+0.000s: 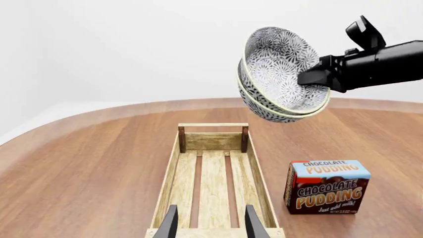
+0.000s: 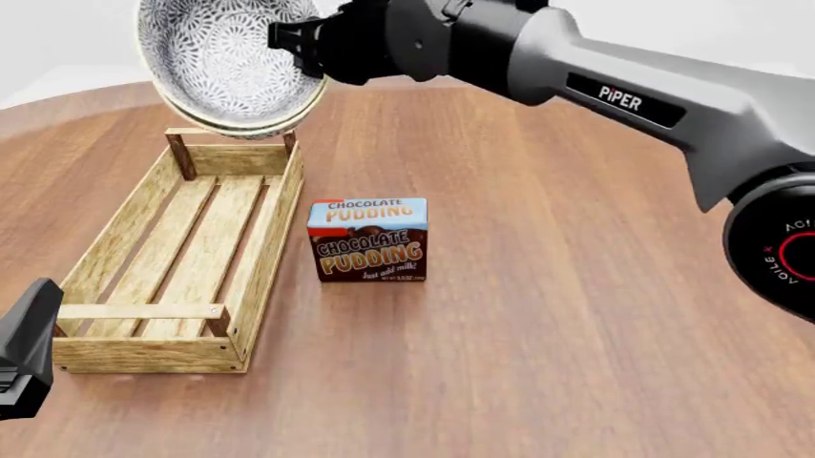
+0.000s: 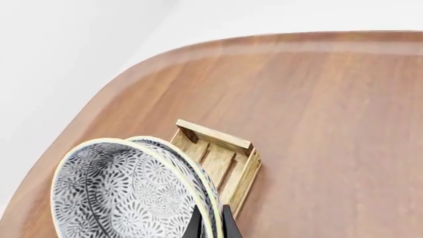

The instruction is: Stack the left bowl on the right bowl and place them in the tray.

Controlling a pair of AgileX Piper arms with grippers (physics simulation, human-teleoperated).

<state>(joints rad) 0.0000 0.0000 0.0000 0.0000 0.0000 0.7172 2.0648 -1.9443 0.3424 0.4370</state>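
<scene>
Two alike flower-patterned bowls are nested, one inside the other [image 2: 229, 62] [image 1: 284, 74] [image 3: 132, 191]. I cannot tell which is the left bowl and which the right. My right gripper [image 2: 300, 40] [image 1: 310, 77] [image 3: 211, 225] is shut on their rims and holds them tilted in the air above the far end of the tray [image 2: 147, 239] [image 1: 173, 168] [image 3: 246, 171]. The tray is a long wooden slat crate on the left of the table, with nothing in it. My left gripper [image 1: 210, 223] is open and empty at the tray's near end.
A chocolate pudding box [image 2: 369, 239] [image 1: 327, 187] stands upright just right of the tray. The wooden table's far edge [image 2: 76, 91] runs nearly straight behind the tray. The left arm's body [image 2: 26, 348] shows at the front view's lower left.
</scene>
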